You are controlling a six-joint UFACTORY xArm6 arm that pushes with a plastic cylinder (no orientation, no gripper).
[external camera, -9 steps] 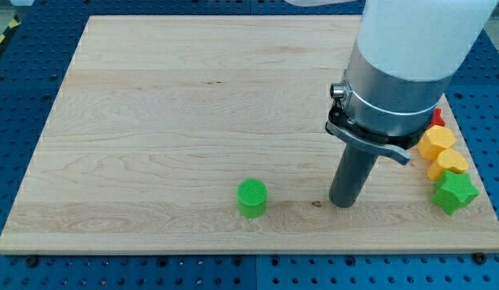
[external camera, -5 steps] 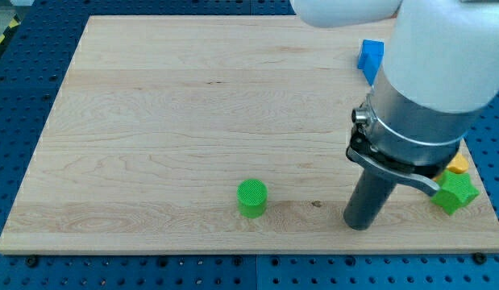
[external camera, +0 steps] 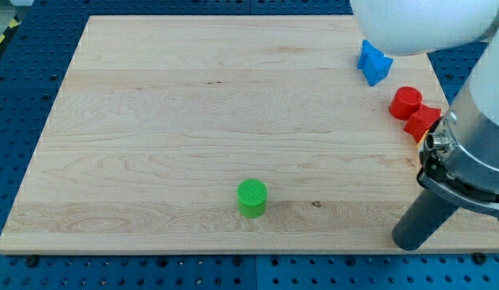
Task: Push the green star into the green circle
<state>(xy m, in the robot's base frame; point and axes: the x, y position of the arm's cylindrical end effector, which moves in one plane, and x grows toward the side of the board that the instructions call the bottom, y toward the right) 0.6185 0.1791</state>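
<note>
The green circle (external camera: 251, 197), a short green cylinder, stands near the board's bottom edge, a little right of the middle. My tip (external camera: 409, 242) rests on the board near the bottom right corner, far to the right of the green circle. The green star does not show; the arm's body covers the spot at the right edge where it stood.
A blue block (external camera: 373, 63) lies at the top right. A red cylinder (external camera: 405, 102) and a second red block (external camera: 424, 122) sit by the right edge, partly behind the arm. The wooden board (external camera: 152, 121) lies on a blue perforated table.
My tip has moved right and slightly down, from below the board's middle right to near the bottom right corner. The arm now hides the green star and yellow blocks; the red blocks show.
</note>
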